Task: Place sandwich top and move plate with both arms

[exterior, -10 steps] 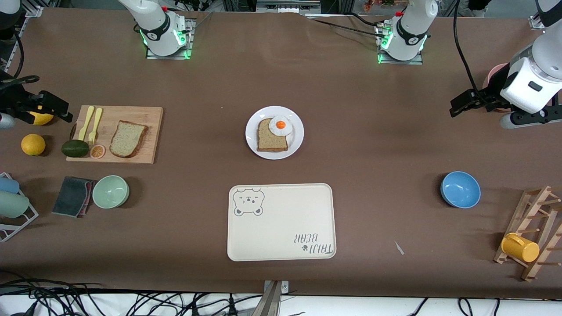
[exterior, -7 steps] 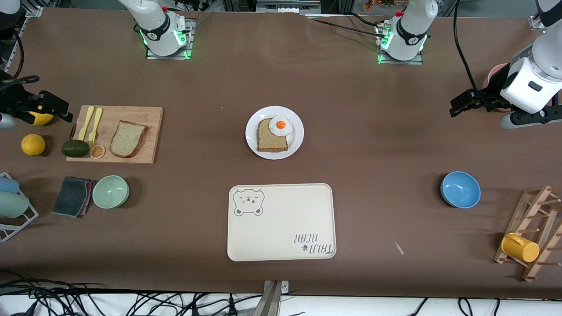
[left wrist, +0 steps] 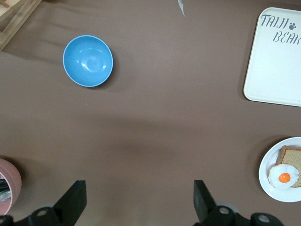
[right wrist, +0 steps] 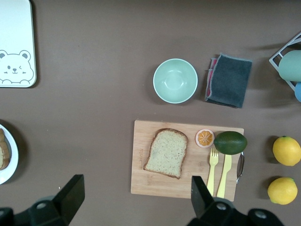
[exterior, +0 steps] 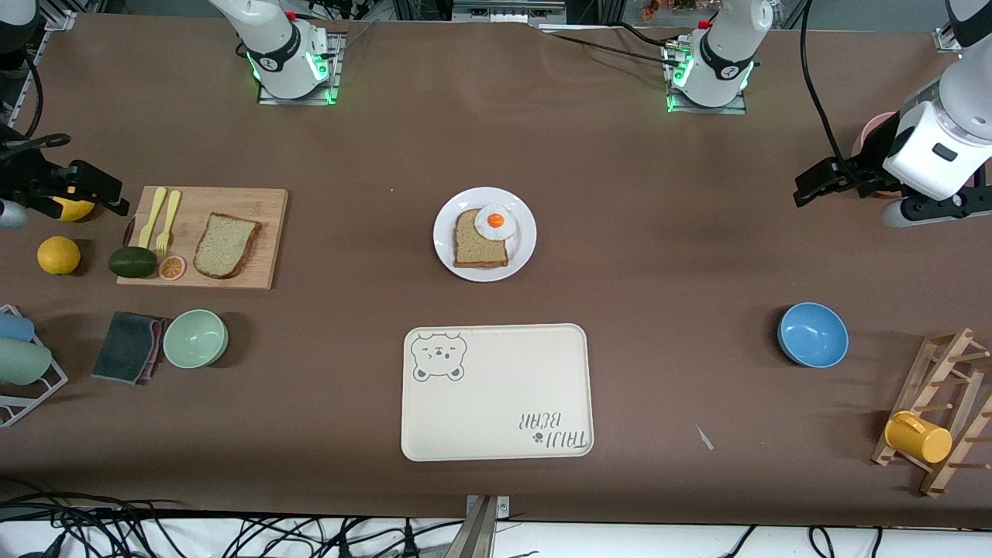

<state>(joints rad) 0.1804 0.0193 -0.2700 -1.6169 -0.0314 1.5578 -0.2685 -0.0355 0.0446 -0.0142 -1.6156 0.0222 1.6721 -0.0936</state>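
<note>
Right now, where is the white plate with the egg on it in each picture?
Front view: the plate sits mid-table, farther from the camera than the bear tray.
Left wrist view: the plate shows at the picture's edge, partly cut off.
Right wrist view: only a sliver of the plate shows at the edge.
Shared landmark: the bear tray appears in all three.

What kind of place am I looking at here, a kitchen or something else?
Probably a robotics lab staged as a kitchen: two robot arms bolted to a brown table, toy-like food such as the fried egg on a plate, and loose cables along the table edge.
</note>
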